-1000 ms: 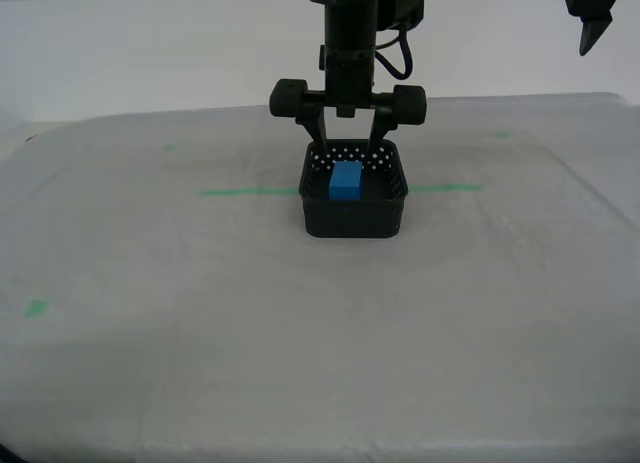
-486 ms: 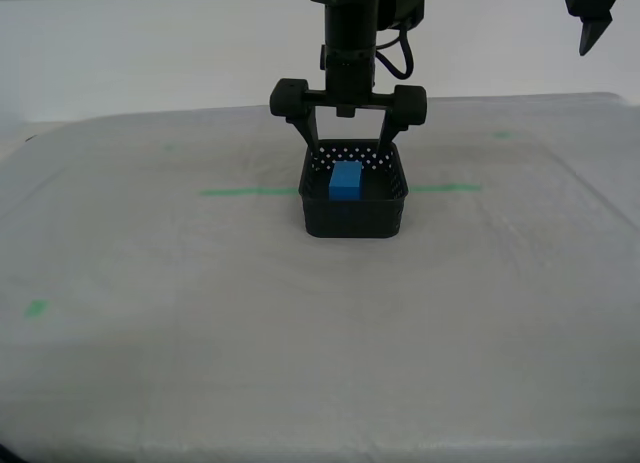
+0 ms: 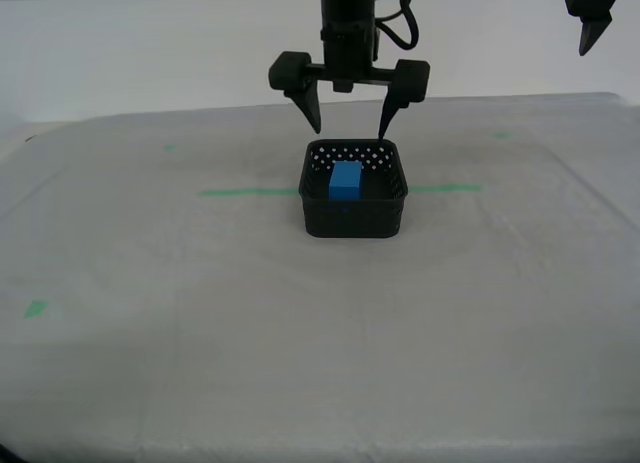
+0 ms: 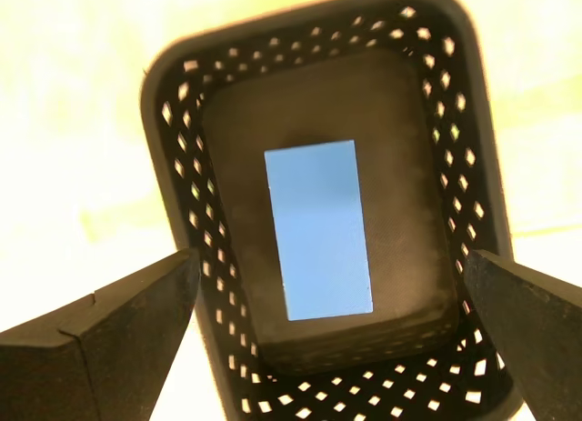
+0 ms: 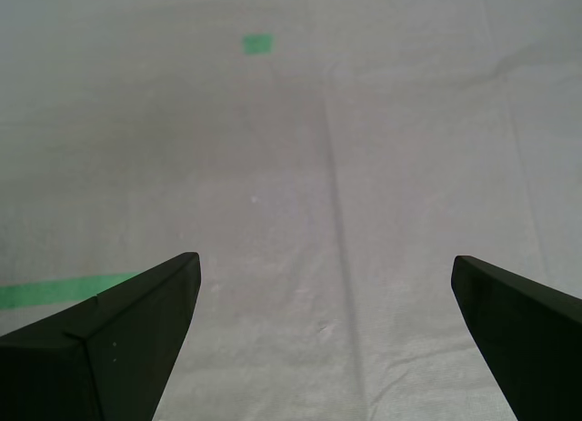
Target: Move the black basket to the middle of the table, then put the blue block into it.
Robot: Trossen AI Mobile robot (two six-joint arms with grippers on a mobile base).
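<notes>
My second pincer (image 3: 348, 118) has lifted clear of the black basket (image 3: 353, 213), jaws spread wide and empty. The blue block (image 3: 346, 180) lies inside it, mid-table (image 3: 200, 333) on the green tape line (image 3: 245, 192); the task looks finished.
</notes>
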